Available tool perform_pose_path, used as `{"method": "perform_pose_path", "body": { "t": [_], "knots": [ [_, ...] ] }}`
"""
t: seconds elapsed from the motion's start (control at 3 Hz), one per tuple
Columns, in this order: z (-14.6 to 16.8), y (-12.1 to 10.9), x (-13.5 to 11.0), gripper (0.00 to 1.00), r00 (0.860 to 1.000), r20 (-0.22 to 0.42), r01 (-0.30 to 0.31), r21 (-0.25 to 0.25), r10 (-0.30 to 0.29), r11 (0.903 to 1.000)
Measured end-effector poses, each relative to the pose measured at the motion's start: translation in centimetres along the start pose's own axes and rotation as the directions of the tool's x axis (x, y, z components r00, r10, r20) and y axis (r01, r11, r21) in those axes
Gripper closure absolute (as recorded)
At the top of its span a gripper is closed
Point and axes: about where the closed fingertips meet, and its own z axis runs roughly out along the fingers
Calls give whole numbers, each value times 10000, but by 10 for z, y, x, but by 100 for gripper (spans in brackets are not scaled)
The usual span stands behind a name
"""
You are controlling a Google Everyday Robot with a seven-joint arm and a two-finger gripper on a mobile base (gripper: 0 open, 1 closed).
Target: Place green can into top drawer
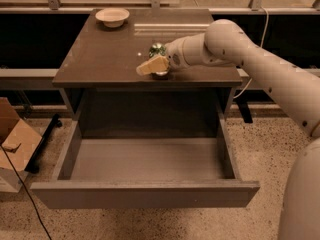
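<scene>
The green can point(156, 49) stands on the dark cabinet top near its front edge, with its silver base showing below. My gripper point(156, 64) is at the can, closing on it, with one tan finger point(151, 65) across its near side; the other finger is hidden behind it. The arm reaches in from the right. The top drawer point(145, 193) is pulled wide open below and in front of the cabinet top, and its smooth grey floor is bare.
A shallow beige bowl point(112, 17) sits at the back left of the cabinet top point(95, 59). A cardboard box point(15, 144) and a black cable lie on the floor at the left. A railing and dark panel run behind the cabinet.
</scene>
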Motion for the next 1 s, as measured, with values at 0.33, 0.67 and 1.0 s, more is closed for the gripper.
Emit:
{"method": "perform_pose_path", "body": {
  "t": [0.33, 0.67, 1.0],
  "knots": [
    [-2, 2, -5, 42, 9999, 49, 133, -24, -133, 9999],
    [-14, 12, -11, 73, 9986, 17, 526, -136, -526, 9985],
    [-24, 22, -15, 96, 9964, -4, 850, -274, -851, 9960]
  ]
}}
